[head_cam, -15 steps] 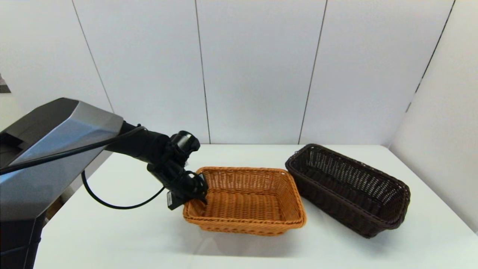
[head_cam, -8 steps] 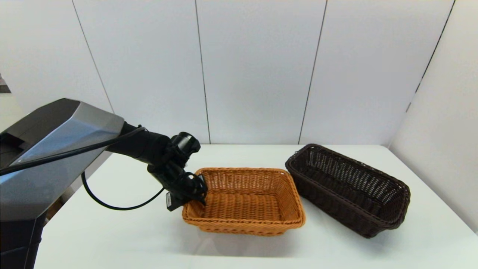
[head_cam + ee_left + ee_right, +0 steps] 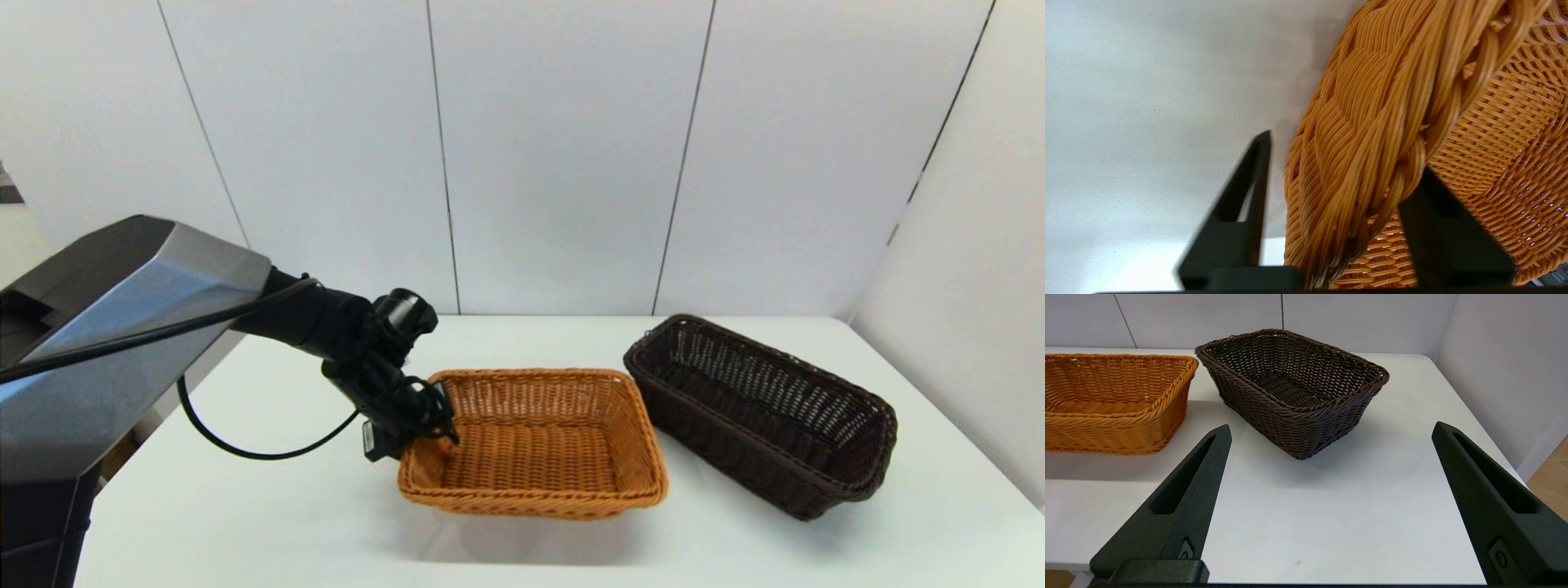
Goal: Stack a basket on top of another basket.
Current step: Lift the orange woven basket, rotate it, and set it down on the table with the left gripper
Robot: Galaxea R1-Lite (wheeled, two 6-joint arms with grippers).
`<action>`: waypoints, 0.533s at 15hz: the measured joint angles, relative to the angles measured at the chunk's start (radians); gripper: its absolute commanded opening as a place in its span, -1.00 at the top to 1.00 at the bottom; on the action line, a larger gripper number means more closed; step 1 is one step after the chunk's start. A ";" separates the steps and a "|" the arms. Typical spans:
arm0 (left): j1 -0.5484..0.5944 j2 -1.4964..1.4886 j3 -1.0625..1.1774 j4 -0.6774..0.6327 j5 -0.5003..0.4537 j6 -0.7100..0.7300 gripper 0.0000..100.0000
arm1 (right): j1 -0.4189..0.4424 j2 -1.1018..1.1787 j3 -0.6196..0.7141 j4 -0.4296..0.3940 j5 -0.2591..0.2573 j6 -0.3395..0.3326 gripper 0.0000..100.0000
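We are letting go of the orange basket's left rim.
Our left gripper (image 3: 424, 429) is opening around that braided edge; the dark basket (image 3: 759, 412) sits on the table (image 3: 245, 506) just to the right (our right gripper (image 3: 1331, 506) hangs near, fingers wide apart).

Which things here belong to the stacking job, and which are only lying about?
Job:
- orange-tan basket, its rim between the left gripper fingers
- dark brown basket
- right gripper, open, hanging back

Lying about:
- white table only
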 measured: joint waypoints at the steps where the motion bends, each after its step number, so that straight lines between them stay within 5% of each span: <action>1: 0.000 -0.001 0.000 0.000 -0.001 0.000 -1.00 | 0.000 0.000 0.000 0.000 0.000 0.000 -1.00; 8: 0.036 -0.258 -0.003 0.042 0.002 0.003 -1.00 | 0.000 0.000 0.000 0.000 0.000 0.000 -1.00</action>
